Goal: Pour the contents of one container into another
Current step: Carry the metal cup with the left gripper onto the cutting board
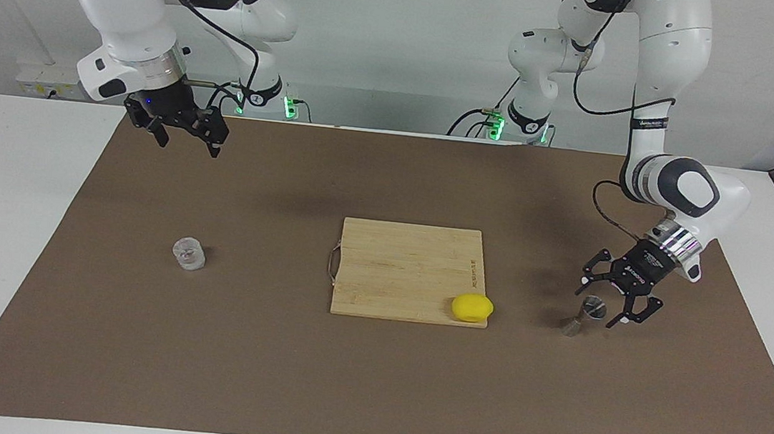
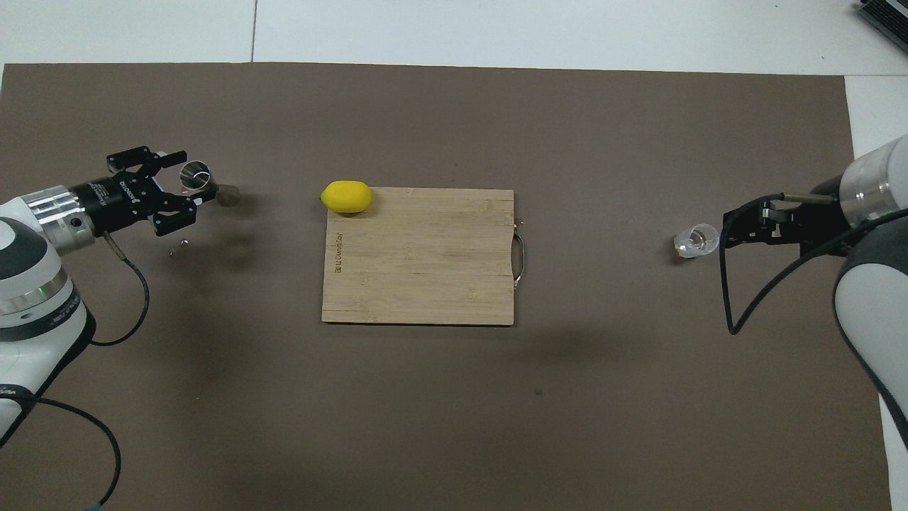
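The clear glass cup [image 1: 189, 254] stands on the brown mat toward the right arm's end; it also shows in the overhead view [image 2: 695, 240]. The steel jigger [image 1: 585, 317] stands on the mat toward the left arm's end, its mouth up [image 2: 196, 177]. My left gripper [image 1: 597, 309] is low and open, its fingertips on either side of the jigger's top [image 2: 188, 184], not closed on it. My right gripper [image 1: 189, 147] is open and empty, raised high over the mat's edge by the robots, well apart from the cup [image 2: 727, 231].
A wooden cutting board [image 1: 403, 269] with a metal handle lies mid-mat [image 2: 425, 262]. A yellow lemon [image 1: 472, 307] sits on the board's corner nearest the jigger, away from the robots [image 2: 346, 196]. The brown mat [image 1: 271, 363] covers most of the white table.
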Controlling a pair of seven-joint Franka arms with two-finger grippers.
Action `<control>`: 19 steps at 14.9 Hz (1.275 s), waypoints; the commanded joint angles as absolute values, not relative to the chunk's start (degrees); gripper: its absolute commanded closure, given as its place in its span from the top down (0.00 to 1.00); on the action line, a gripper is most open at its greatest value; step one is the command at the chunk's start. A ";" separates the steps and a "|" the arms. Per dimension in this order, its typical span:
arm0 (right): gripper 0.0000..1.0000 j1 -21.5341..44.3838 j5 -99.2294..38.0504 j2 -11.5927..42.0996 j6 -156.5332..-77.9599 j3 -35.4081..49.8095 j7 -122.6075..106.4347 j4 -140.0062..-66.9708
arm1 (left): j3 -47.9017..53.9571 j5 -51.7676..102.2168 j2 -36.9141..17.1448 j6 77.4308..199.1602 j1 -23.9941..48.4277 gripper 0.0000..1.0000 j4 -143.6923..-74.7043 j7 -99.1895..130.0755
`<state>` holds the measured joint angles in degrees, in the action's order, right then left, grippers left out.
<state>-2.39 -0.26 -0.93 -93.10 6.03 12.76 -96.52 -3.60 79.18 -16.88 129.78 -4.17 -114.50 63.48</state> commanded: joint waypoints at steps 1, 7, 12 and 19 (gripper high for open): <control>1.00 -2.99 -0.35 -0.70 -93.08 6.42 12.66 -96.15 | -4.04 80.51 -16.52 131.22 -3.43 0.58 -115.75 63.81; 1.00 -2.99 -0.35 -0.70 -93.08 6.33 12.66 -96.15 | -4.04 79.90 -16.44 129.82 -3.87 0.00 -115.05 65.21; 1.00 -2.99 -0.35 -0.70 -93.08 6.33 12.66 -96.15 | -2.90 79.10 -14.95 123.58 -1.59 0.00 -111.18 66.79; 1.00 -2.99 -0.35 -0.70 -93.08 6.33 12.66 -96.15 | -2.55 79.10 -12.39 125.85 11.06 0.00 -109.25 74.78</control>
<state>-2.39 -0.26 -0.93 -93.10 6.03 12.76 -96.52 -1.76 79.38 -13.10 124.35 7.44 -110.06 71.00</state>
